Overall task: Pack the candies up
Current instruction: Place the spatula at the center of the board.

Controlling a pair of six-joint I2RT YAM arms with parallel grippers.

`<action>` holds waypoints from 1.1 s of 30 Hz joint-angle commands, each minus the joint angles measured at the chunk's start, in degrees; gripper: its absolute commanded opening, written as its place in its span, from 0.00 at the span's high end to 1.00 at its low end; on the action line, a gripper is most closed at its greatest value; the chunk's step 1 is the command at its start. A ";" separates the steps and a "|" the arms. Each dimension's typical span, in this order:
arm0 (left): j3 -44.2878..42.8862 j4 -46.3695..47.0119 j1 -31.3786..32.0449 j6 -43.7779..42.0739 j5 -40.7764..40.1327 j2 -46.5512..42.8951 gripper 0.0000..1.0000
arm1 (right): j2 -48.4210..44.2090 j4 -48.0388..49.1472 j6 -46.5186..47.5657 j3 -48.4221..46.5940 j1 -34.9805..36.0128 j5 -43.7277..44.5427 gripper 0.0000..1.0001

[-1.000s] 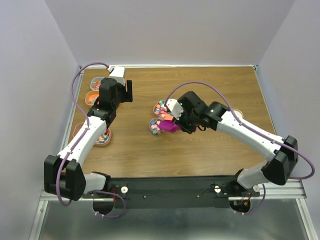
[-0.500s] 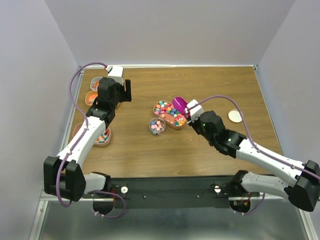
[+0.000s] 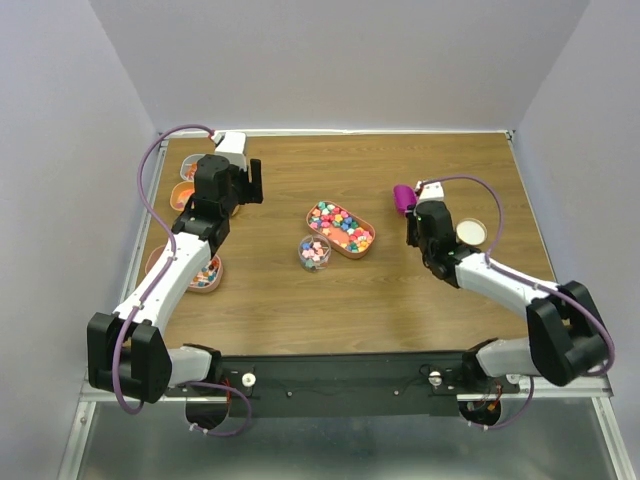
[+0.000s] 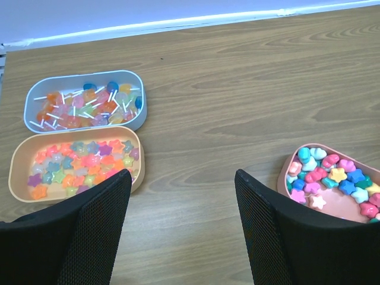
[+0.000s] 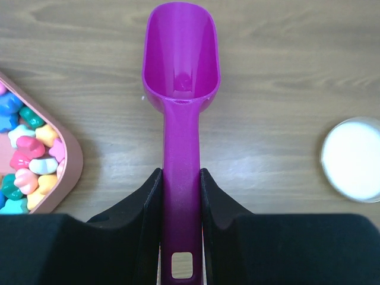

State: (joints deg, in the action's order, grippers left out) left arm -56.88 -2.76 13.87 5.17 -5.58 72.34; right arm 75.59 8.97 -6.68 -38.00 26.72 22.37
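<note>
One wooden table point(image 3: 400, 300) carries everything. The left gripper point(image 4: 181, 190) hangs at the far left with its fingers spread and nothing between them, above a white tray point(image 4: 27, 110) and a peach tray point(image 4: 15, 172). The right gripper point(image 5: 180, 178) is clamped on the handle of the magenta scoop point(image 5: 181, 59) (bowl pointing far), right of the pink oval tray point(image 5: 68, 166). A cream lid point(image 5: 353, 157) lies near-right of the scoop. The candies point(image 3: 340, 228) fill the trays and a small cup point(image 3: 300, 252).
</note>
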 commanded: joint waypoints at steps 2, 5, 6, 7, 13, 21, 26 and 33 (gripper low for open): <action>-1.65 0.13 -0.33 -0.25 2.86 -0.44 0.22 | 5.70 3.24 -11.51 0.38 -1.93 -4.27 0.99; -1.74 -0.05 -0.33 -0.86 4.26 0.26 0.21 | 8.33 3.16 -14.59 1.17 -2.55 -4.35 0.96; -1.74 -0.13 -0.33 -0.86 4.70 0.44 0.21 | 9.30 3.07 -15.11 1.43 -2.72 -4.53 0.93; -1.83 -0.22 -0.33 -0.95 5.31 0.61 0.21 | 10.01 2.98 -16.42 1.52 -3.16 -4.44 0.91; -2.09 -0.49 -0.33 -1.92 10.06 3.85 0.21 | 15.81 1.05 -20.30 0.82 -4.92 -6.46 0.67; -4.72 -3.91 2.03 -2.09 17.09 12.20 0.23 | 13.10 -5.53 -18.20 -1.99 -5.71 -9.36 0.27; -12.98 -11.89 7.22 -4.11 16.67 21.69 0.27 | 5.12 -11.16 -13.81 -4.10 -5.71 -13.04 0.19; -23.62 -20.43 11.88 -6.49 13.94 34.53 0.34 | -6.58 -12.75 -9.67 -3.40 -5.71 -17.01 0.06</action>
State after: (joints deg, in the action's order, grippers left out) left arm -75.57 -15.33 23.97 1.48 9.08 101.21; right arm 75.46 -0.69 -19.66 -40.27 21.30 9.15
